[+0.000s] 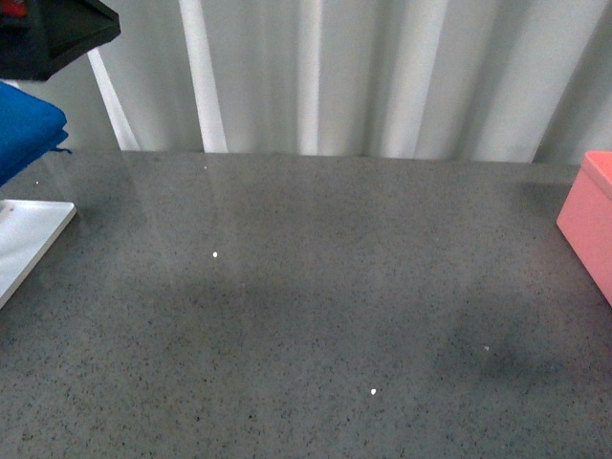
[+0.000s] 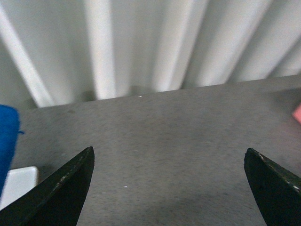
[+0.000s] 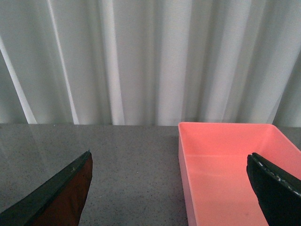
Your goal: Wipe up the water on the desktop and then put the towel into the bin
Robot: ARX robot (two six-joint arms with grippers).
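The desktop (image 1: 306, 287) is a glossy dark-grey speckled surface that fills the front view. The blue towel (image 1: 24, 134) shows at the far left edge, bunched and raised above the white board; it also shows in the left wrist view (image 2: 7, 141). The pink bin (image 1: 588, 220) stands at the right edge. My left gripper (image 2: 168, 149) is open and empty over bare desktop. My right gripper (image 3: 169, 154) is open and empty, facing the bin (image 3: 225, 165), which looks empty inside. Part of my left gripper shows in the front view. A faint darker patch (image 1: 497, 354) lies at the front right of the desktop.
A flat white board (image 1: 29, 239) lies at the left edge under the towel, and also shows in the left wrist view (image 2: 19, 183). Part of my left gripper hangs at the top left. A pale pleated curtain (image 1: 363, 76) closes off the back of the desktop.
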